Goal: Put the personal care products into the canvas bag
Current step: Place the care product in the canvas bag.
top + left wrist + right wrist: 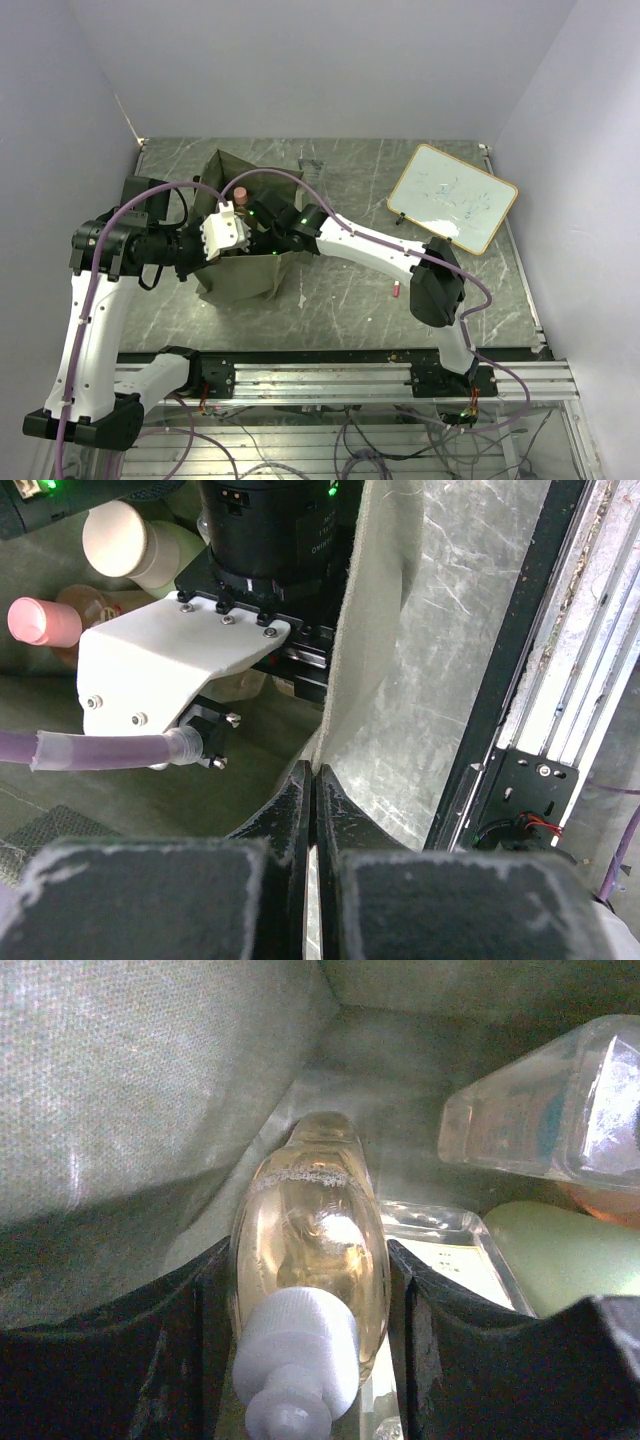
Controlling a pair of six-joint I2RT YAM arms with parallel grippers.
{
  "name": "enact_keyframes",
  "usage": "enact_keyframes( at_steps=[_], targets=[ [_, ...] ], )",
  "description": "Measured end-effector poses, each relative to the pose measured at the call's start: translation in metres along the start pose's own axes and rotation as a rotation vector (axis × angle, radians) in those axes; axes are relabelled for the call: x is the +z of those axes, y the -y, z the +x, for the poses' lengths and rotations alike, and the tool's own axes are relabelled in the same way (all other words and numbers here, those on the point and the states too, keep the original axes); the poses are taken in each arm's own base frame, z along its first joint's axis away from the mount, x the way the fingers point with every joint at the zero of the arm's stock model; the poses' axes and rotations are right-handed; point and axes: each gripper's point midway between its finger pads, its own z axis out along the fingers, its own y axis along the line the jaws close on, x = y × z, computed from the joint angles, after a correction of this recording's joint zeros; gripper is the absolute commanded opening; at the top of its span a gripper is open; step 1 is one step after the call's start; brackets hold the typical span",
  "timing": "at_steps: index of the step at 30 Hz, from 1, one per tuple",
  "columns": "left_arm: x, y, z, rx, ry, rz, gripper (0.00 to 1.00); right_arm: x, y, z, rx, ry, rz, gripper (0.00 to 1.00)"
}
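Observation:
The olive canvas bag (245, 275) stands open at the table's middle left. My left gripper (315, 770) is shut on the bag's upright fabric rim (360, 630) at its near left side. My right gripper (305, 1260) is down inside the bag, opening around an amber bottle (315, 1210) with a white cap, one finger on each side. Beside it inside the bag lie a clear bottle (540, 1125), a flat clear one (440, 1245) and a pale green one (570, 1260). A pink-capped bottle (45, 620) and a beige-capped tube (125, 540) also lie in the bag.
A wooden-framed whiteboard (452, 197) lies at the back right of the table. A small red marker (396, 290) rests by the right arm's elbow. The right wrist's white mount (225, 232) sits over the bag's mouth. A metal rail (350, 378) runs along the near edge.

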Motion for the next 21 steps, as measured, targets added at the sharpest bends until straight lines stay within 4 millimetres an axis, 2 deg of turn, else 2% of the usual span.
enact_keyframes(
  at_steps=[4,7,16,21],
  targets=[
    [0.001,0.000,0.000,0.002,-0.001,0.001,0.07,-0.001,0.000,-0.003,-0.012,0.010,-0.009,0.72],
    [0.000,0.000,0.002,0.005,-0.008,-0.002,0.07,-0.006,0.004,-0.011,-0.020,0.038,-0.014,0.76],
    [0.001,0.001,0.004,0.008,-0.014,-0.004,0.07,-0.014,0.006,-0.019,-0.011,0.080,-0.041,0.80],
    [0.001,0.002,0.006,0.007,-0.016,-0.004,0.07,-0.024,0.007,-0.031,0.010,0.127,-0.069,0.80]
  ],
)
